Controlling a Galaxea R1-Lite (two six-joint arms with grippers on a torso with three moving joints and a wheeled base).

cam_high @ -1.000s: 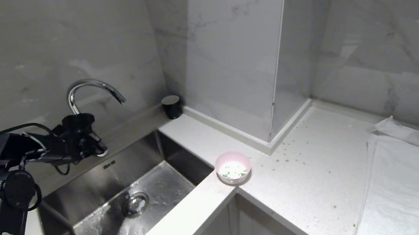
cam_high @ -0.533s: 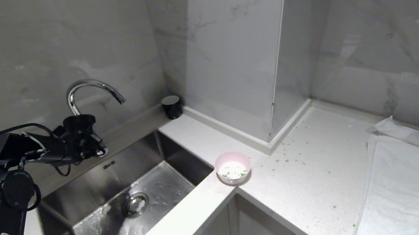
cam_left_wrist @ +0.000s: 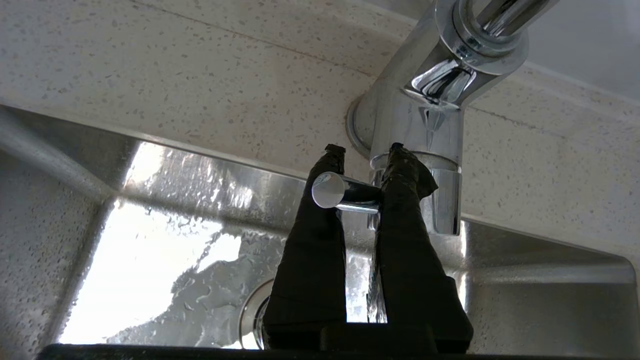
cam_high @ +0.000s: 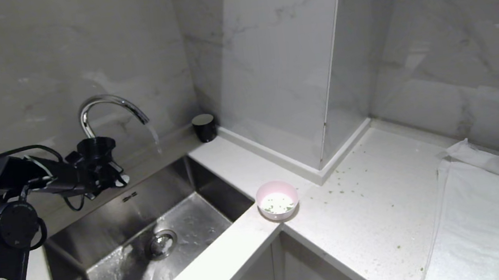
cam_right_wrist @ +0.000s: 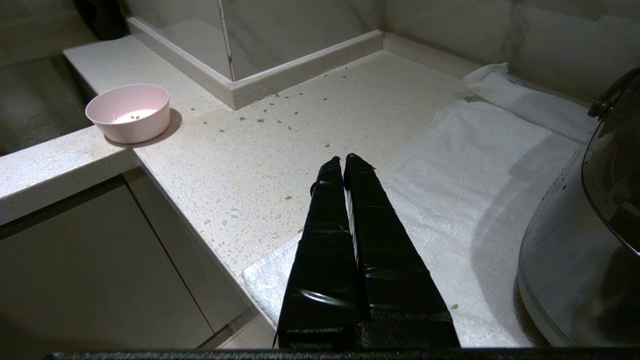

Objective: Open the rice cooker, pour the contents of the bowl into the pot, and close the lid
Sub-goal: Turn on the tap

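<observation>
The pale pink bowl (cam_high: 277,200) stands on the counter corner beside the sink, with green contents (cam_high: 280,208) inside; it also shows as the bowl (cam_right_wrist: 128,112) in the right wrist view. My left gripper (cam_left_wrist: 365,150) is shut on the faucet's chrome lever (cam_left_wrist: 345,192), far left of the bowl; in the head view the left gripper (cam_high: 116,176) sits at the tap's base. My right gripper (cam_right_wrist: 342,157) is shut and empty above the towel's edge. Part of the rice cooker (cam_right_wrist: 590,225) shows beside it. The pot is hidden, and the lid's position cannot be told.
Water (cam_high: 154,137) runs from the curved faucet (cam_high: 104,105) into the steel sink (cam_high: 119,277). A black cup (cam_high: 204,126) stands at the back. A white towel (cam_high: 479,217) covers the counter's right side. Green bits (cam_high: 343,181) lie scattered on the counter.
Water now flows from the faucet spout, which was dry before. The left arm at the lever has shifted only slightly. The bowl has not moved.
</observation>
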